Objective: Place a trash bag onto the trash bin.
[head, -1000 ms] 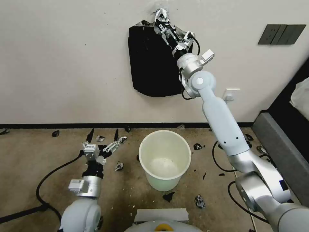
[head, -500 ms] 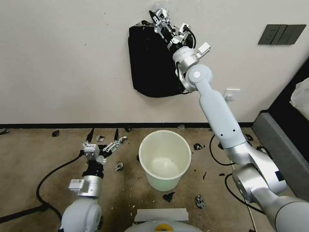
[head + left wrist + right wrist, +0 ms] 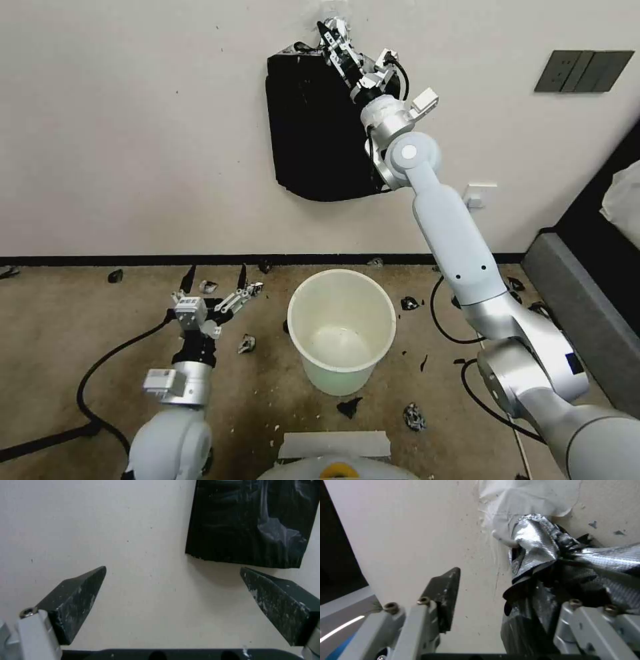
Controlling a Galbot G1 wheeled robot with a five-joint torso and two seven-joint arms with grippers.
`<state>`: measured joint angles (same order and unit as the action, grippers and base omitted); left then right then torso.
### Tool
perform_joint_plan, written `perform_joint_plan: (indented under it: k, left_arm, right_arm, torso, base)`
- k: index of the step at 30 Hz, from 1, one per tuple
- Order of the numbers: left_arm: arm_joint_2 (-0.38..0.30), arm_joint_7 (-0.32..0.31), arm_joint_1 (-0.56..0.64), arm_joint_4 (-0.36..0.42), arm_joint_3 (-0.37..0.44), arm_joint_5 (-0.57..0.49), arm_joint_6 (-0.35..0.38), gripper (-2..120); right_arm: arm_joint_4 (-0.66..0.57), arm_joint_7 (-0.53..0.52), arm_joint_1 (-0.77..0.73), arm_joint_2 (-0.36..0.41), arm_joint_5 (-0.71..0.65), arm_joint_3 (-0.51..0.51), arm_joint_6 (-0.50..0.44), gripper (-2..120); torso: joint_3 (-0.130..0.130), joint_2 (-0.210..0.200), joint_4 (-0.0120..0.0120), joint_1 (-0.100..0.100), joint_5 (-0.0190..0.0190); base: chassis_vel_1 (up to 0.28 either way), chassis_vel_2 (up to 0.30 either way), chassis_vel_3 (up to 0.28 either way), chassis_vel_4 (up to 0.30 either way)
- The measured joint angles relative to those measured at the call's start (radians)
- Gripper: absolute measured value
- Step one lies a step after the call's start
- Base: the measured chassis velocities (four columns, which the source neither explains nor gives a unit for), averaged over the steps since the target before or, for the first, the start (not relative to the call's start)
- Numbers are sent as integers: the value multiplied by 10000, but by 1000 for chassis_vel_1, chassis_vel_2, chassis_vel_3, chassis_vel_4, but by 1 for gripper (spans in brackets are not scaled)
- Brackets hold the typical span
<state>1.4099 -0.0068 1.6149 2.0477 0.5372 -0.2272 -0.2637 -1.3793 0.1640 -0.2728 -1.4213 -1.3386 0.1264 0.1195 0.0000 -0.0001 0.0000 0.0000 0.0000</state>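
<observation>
While raised, right hand closing at slab's taped top, trash bin below

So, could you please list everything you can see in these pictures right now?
slab of bags: one, black, hanging on the wall, silver tape at its top.
trash bin: one, white, upright on the floor below the slab, nothing in it.
plastic scraps: several, black, strewn on the floor around the bin.
switch panel: one, dark grey, on the wall.
wall socket: one, white, low on the wall.
right gripper: closing, raised to the taped top of the slab.
left gripper: open, low beside the bin, holding nothing.
</observation>
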Motion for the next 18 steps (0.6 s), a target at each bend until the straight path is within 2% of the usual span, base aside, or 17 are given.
perform_joint_plan:
  k: [2, 5, 6, 7, 8, 10, 11, 12, 13, 18]
  left_arm:
    - [-22, -3, -5, 8, 17, -33, 3, 100]
    - [-27, -4, -5, 15, 21, -47, 4, 100]
    - [-32, -5, -5, 24, 23, -58, 6, 100]
    - [-32, -5, -5, 24, 23, -58, 6, 100]
    - [-35, -6, 0, 33, 23, -62, 7, 100]
    - [-35, -6, 0, 33, 23, -62, 7, 100]
    - [-37, -7, 7, 46, 24, -68, 10, 100]
    - [-37, -7, 7, 46, 24, -68, 10, 100]
    - [-36, -9, 21, 62, 30, -85, 12, 100]
    - [-35, -12, 36, 79, 36, -96, 12, 100]
  right_arm:
    - [16, -7, -1, -2, 17, 10, -20, 41]
    - [18, -9, -12, -3, 22, 14, -27, 38]
    - [19, -10, -42, -3, 32, 17, -37, 30]
    - [19, -10, -42, -3, 32, 17, -37, 30]
    - [15, -10, -68, -3, 42, 19, -45, 24]
    - [15, -10, -68, -3, 42, 19, -45, 24]
    - [-48, 1, -123, 5, 136, 16, -66, 11]
    - [-48, 1, -123, 5, 136, 16, -66, 11]
    - [-131, 31, -181, 34, 229, -21, -87, 3]
    - [-251, 65, -261, 85, 276, -59, -128, 0]
  torso:
    - [0, 0, 0, 0, 0]
    - [0, 0, 0, 0, 0]
    - [0, 0, 0, 0, 0]
    - [0, 0, 0, 0, 0]
    - [0, 0, 0, 0, 0]
    - [0, 0, 0, 0, 0]
    - [0, 0, 0, 0, 0]
    - [0, 0, 0, 0, 0]
    - [0, 0, 0, 0, 0]
    - [0, 0, 0, 0, 0]
  base:
    - [0, 0, 0, 0]
    - [0, 0, 0, 0]
    - [0, 0, 0, 0]
    - [0, 0, 0, 0]
    - [0, 0, 0, 0]
    - [0, 0, 0, 0]
    - [0, 0, 0, 0]
    - [0, 0, 0, 0]
    - [0, 0, 0, 0]
    - [0, 0, 0, 0]
